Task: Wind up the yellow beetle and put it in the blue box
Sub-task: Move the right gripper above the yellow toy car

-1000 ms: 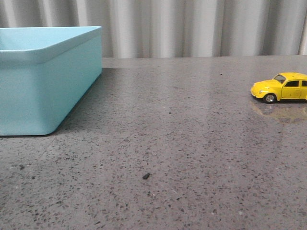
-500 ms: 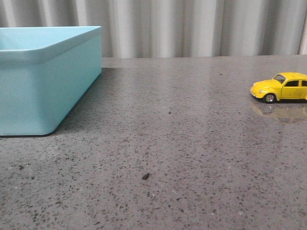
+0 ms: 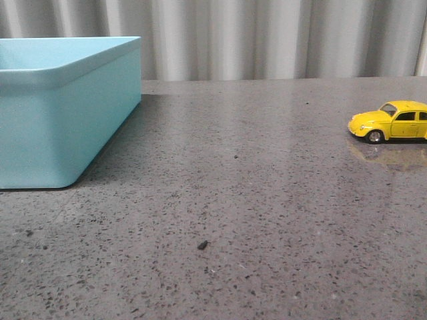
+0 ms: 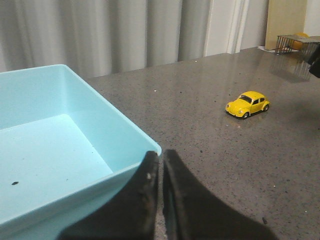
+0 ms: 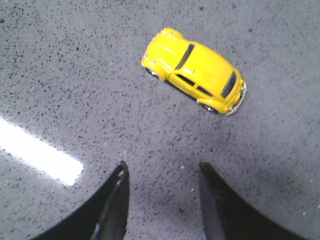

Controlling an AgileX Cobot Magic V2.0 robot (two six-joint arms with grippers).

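Right gripper (image 5: 160, 200) partly open above the yellow beetle (image 5: 194, 70), not touching; beetle on its wheels at the table's (image 3: 253, 200) right edge. Left gripper (image 4: 160, 192) pinched closed, holding nothing, over the blue box's (image 3: 67, 127) near rim; only specks inside.

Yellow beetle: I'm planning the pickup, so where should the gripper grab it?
Judging by its pose, take the yellow beetle across its two door sides, coming from above with the open right gripper. It stands on its wheels on the table, and its body is narrowest there.
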